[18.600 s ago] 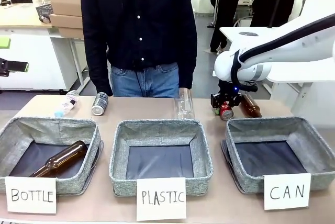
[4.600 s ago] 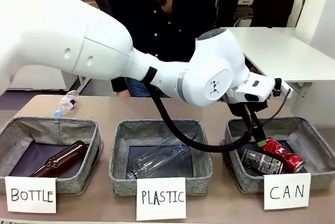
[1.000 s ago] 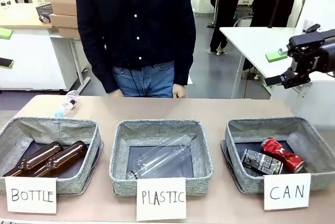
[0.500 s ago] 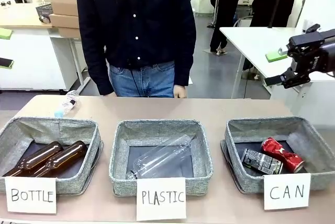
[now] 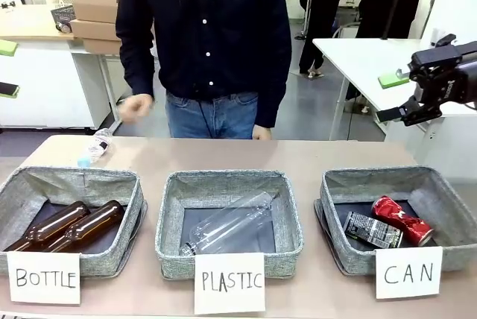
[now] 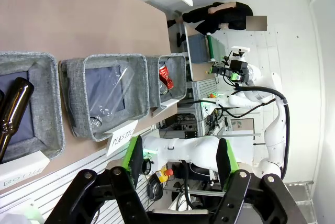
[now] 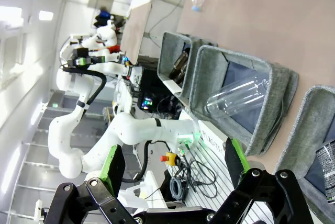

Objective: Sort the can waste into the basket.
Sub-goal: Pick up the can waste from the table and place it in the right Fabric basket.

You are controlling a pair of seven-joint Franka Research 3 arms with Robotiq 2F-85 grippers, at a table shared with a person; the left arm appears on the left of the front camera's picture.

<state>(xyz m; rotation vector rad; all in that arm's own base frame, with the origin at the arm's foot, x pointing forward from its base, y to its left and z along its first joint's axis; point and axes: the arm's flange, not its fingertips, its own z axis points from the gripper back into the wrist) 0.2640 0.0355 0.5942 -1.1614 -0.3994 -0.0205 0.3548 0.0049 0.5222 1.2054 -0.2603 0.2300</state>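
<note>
Red can (image 5: 402,220) and dark can (image 5: 373,230) lie side by side inside my CAN basket (image 5: 339,185), below my nearer right gripper (image 7: 172,169); both grippers' jaws stand apart, empty.

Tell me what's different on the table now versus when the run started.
Both cans moved from the far edge into the CAN basket: the red can and the dark can. A clear bottle went into the PLASTIC basket, and a second brown bottle into BOTTLE. The small plastic bottle at the far left stayed put.
</note>
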